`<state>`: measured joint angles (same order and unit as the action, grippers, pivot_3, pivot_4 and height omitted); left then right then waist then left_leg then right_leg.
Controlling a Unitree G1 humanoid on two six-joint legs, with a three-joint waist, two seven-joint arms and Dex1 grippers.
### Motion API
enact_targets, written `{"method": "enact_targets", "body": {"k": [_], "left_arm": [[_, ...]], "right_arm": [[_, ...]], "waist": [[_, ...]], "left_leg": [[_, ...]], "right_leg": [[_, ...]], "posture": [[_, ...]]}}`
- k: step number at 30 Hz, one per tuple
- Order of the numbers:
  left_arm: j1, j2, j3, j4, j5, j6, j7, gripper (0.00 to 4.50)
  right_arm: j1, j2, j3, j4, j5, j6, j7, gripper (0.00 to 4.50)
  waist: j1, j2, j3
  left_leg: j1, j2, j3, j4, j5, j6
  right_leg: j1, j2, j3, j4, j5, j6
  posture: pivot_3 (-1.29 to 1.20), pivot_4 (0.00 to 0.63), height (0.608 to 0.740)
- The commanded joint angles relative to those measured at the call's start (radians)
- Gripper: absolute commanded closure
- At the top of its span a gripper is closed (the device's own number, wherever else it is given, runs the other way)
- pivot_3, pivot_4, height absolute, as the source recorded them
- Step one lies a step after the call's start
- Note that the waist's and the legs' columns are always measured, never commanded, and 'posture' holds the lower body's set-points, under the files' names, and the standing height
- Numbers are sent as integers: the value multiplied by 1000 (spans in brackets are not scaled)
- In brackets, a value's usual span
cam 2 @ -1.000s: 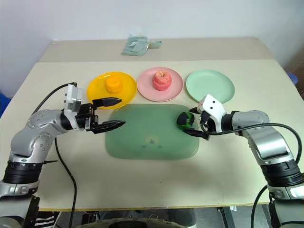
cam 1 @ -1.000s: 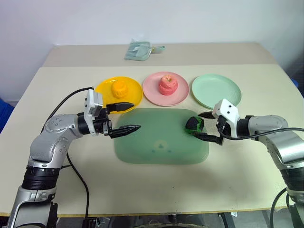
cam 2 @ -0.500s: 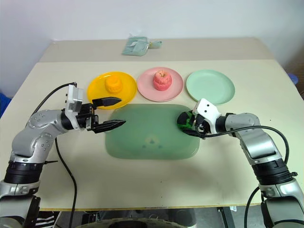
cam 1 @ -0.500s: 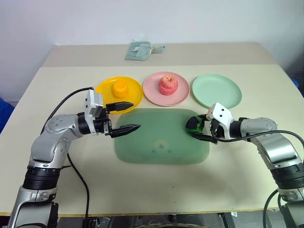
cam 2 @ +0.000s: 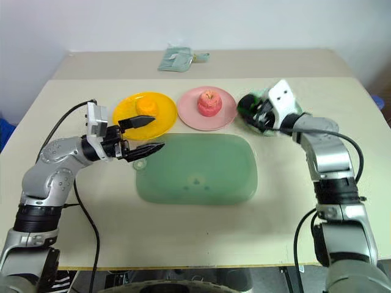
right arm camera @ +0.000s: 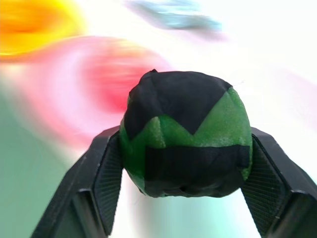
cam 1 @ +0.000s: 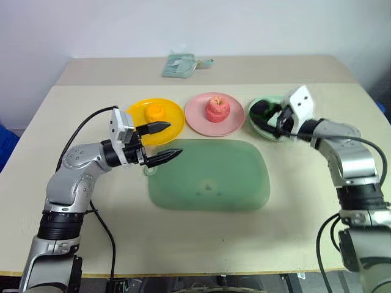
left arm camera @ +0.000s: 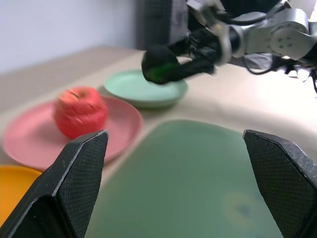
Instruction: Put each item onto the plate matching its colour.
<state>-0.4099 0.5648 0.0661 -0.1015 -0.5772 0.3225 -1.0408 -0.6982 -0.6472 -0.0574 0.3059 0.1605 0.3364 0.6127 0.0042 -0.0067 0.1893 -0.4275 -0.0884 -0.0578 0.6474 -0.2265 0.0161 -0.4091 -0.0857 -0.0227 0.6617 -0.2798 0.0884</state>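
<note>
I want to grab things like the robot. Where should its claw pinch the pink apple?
Pinch the pink apple around its round middle, one finger on each side, coming down from above. It sits upright on the pink plate, stem dimple up, and the low rim leaves its sides open to grab.

Both arms are built of rounded silver-grey metal shells, joined by black ribbed collars at the elbow and forearm. Each wrist carries a small white box-shaped camera housing. The left hand point(cam 1: 160, 141) ends in 2 black tapered fingers point(left arm camera: 74, 188) with a finely knurled, cross-hatched face – the right hand point(cam 1: 267, 116) has the same 2 black fingers point(right arm camera: 101, 181). A thin black cable loops loosely off each arm, hanging past the near edge of the counter.
</note>
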Motion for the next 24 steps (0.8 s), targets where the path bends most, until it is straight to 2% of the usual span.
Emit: {"method": "enact_targets", "body": {"k": [1, 2, 5, 6, 12, 15, 19, 21, 24], "left_arm": [[-7, -2, 10, -22, -6, -6, 0, 0], [-3, 1, 7, -25, 3, -13, -2, 0], [2, 4, 14, -35, -2, -8, 6, 0], [7, 7, 18, -44, -14, 1, 4, 0], [25, 22, 44, -70, -51, 36, -3, 0], [25, 39, 58, -56, -51, 29, -16, 0], [20, 40, 59, -38, -44, 12, -26, 0], [24, 38, 58, -24, -43, 5, -39, 0], [23, 33, 45, -1, -38, 1, -56, 0]], "right_arm": [[-49, 23, -8, 119, -65, -67, -99, 1302], [-58, 31, 1, 153, -76, -80, -105, 1302], [-82, 51, -4, 210, -76, -95, -105, 497], [-92, 54, -6, 213, -80, -111, -105, 38], [-160, 71, -98, 180, 13, -135, -104, 38], [-149, 83, -119, 81, 103, -104, -10, 38], [-49, 73, -105, -149, 260, 0, 177, 38], [52, 20, -78, -291, 358, 119, 306, 38], [178, -62, -54, -464, 452, 234, 420, 38]], "waist": [[0, 0, 0], [0, 0, 0], [-2, 0, 0], [-2, 0, 0], [-9, 1, 0], [-16, 1, 0], [-13, 1, 0], [-9, 0, 0], [3, 0, 0]], "left_leg": [[0, 0, 0, 0, 0, 0], [0, 0, 0, -1, 0, 0], [0, 0, 0, 0, 0, 0], [0, 0, 0, 0, 0, 0], [0, 0, 0, 0, 0, 0], [0, 0, 0, 0, 0, 0], [0, 1, 0, 0, 0, 0], [0, 1, -1, 0, 0, 1], [0, 0, -1, 1, -3, 5]], "right_leg": [[0, 0, 0, 0, 0, 0], [0, 0, 0, 0, 0, 0], [0, 0, 0, 0, 0, 0], [0, 0, 0, 0, 0, 0], [0, 1, 0, 0, 0, 0], [0, 1, 0, 0, 0, 0], [0, 1, 0, 0, 0, 0], [1, 1, 0, 0, 0, 0], [1, 0, 0, -1, 0, 0]], "posture": [[0, 150, 729], [0, 150, 729], [0, 150, 729], [0, 150, 729], [0, 150, 729], [0, 150, 729], [0, 150, 729], [0, 150, 729], [0, 150, 729]]}}
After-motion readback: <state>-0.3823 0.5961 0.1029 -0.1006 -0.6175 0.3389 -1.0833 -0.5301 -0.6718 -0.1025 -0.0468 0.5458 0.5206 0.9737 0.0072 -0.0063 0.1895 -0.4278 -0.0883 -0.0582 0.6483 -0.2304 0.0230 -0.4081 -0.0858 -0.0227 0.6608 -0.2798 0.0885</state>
